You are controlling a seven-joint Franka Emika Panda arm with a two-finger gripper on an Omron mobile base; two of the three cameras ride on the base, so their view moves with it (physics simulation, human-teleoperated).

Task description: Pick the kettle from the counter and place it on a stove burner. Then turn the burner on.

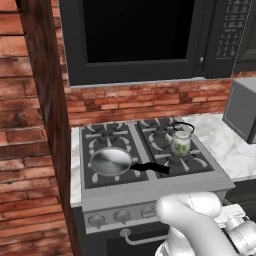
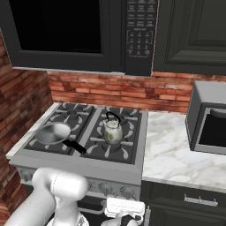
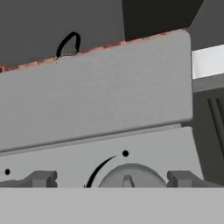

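Pincer (image 3: 112,179), jaws wide and empty, faces a stove knob (image 3: 127,177). Kettle (image 1: 180,141) sits on burner (image 1: 176,156); judged next: close on knob, turn.

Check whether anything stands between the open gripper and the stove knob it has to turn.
Nothing visible does. In the hand view the gripper hangs open in front of the stove's control panel, a fingertip on either side of one round grey knob. The kettle already sits on the right front burner.
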